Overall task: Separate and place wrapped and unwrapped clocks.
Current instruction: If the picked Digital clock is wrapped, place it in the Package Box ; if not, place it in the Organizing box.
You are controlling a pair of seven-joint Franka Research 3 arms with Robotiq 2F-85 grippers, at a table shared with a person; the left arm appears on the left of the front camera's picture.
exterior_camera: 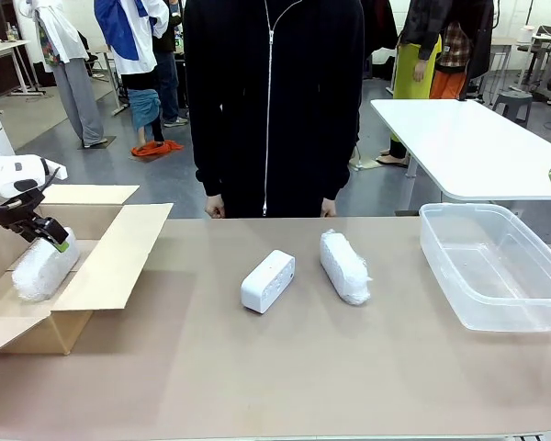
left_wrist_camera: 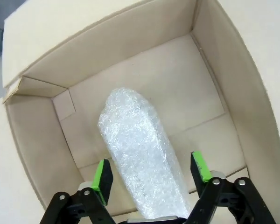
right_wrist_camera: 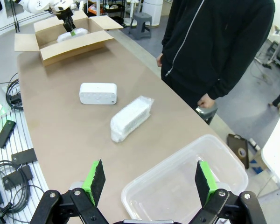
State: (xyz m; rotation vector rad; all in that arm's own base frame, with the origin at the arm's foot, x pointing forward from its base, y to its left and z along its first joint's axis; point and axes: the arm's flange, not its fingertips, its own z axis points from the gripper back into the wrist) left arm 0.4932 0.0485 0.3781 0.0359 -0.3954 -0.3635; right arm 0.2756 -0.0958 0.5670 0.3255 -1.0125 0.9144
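Front view: left end effector [exterior_camera: 53,237] down in the open brown cardboard box [exterior_camera: 119,253] at the table's [exterior_camera: 257,367] left end, jaws spread and gripping nothing, just above a whitish bubble-wrapped oblong clock [exterior_camera: 39,271] resting on the box floor; reads as the wrapped ones being gathered here. Mid-table, a bare smooth white plastic clock with rounded corners [exterior_camera: 267,280] and a second bubble-wrapped clock [exterior_camera: 344,266], side by side but apart, within reach of either arm, neither sorted yet. At the right end, a clear plastic tub [exterior_camera: 468,209], probably meant for the bare clock. Left wrist view: green pads [left_wrist_camera: 102,172] standing clear on both sides of the wrapped bundle, a gap at each, so lying under its own weight. Right wrist view: right end effector [right_wrist_camera: 149,179] wide open, holding nothing, poised above the near rim of the tub, likely waiting its turn.
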